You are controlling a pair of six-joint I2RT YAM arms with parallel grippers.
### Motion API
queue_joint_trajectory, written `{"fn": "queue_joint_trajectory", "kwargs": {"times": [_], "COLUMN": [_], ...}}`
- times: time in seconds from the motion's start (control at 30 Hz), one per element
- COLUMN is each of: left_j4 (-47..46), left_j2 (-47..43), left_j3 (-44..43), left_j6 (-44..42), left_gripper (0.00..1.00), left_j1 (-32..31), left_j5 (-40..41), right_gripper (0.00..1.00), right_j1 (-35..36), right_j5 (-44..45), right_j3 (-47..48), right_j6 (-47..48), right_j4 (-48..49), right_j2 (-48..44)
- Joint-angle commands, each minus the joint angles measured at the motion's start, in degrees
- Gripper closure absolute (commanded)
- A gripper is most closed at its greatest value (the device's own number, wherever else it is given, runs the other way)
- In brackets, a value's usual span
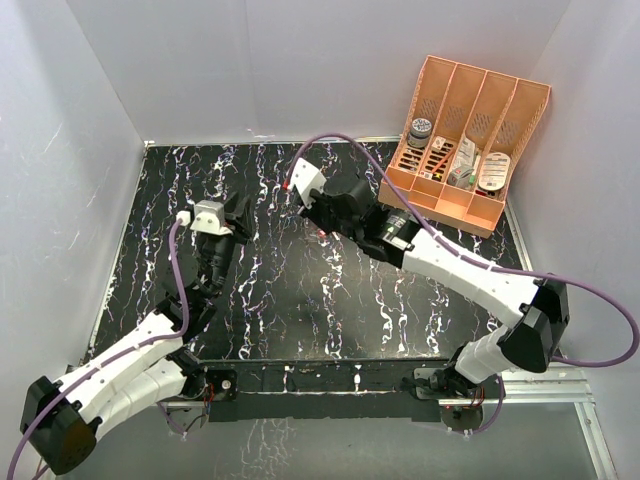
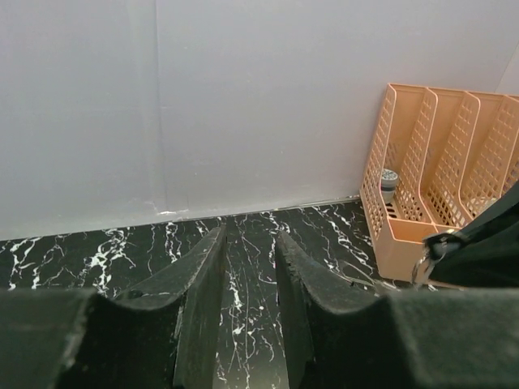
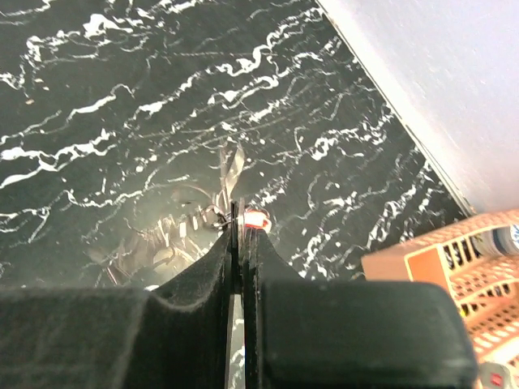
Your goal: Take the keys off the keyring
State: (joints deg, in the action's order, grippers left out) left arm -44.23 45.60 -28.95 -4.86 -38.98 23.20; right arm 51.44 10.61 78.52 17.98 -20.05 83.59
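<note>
- The right gripper [image 3: 241,231] has its jaws pinched tight on the bunch. It is out over the tabletop [image 1: 300,300], well to the left of the orange organizer [image 1: 445,203] that stands in the far right corner.
- The keys [image 3: 233,164] poke out past the jaw tips. One silver blade points away from the organizer, and the red-headed key [image 3: 257,219] sits right at the tips on the organizer's side.
- A thin wire loop just beside the tips, on the side away from the organizer, looks like the keyring [image 3: 214,215]. Most of it is hidden by the jaws.
- The bunch seems to hang clear of the tabletop, with a faint reflection below it, though I can't be sure of the gap.
- The left gripper [image 2: 247,239] is farther from the organizer than the right one. Its jaws are parted and there is nothing between them.
- By my reading, no key is off the keyring yet, and I see none lying loose on the tabletop. The bunch is only secured on one side.
- What's left is nearly everything: the free jaws have to take hold of a key or the ring, then each key has to be worked off along the wire.
</note>
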Motion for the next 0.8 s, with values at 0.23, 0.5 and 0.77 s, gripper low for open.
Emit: {"fn": "queue_joint_trajectory", "kwargs": {"times": [0.23, 0.5, 0.77], "left_j4": [-5.7, -12.9, -20.6], "left_j2": [5.0, 7.6, 8.8], "left_j3": [-0.4, 0.9, 5.0], "left_j6": [3.9, 9.9, 9.5], "left_gripper": [0.67, 0.58, 0.52], "left_j1": [0.2, 0.2, 0.2], "left_j5": [-8.9, -17.9, -28.8], "right_gripper": [1.0, 1.0, 1.0], "right_j1": [5.3, 6.3, 6.7], "right_j5": [16.0, 16.4, 15.5], "right_j3": [16.0, 13.3, 12.7], "right_j6": [3.9, 3.1, 3.5], "right_j4": [-21.9, -16.6, -14.5], "right_j2": [1.8, 0.2, -0.9]}}
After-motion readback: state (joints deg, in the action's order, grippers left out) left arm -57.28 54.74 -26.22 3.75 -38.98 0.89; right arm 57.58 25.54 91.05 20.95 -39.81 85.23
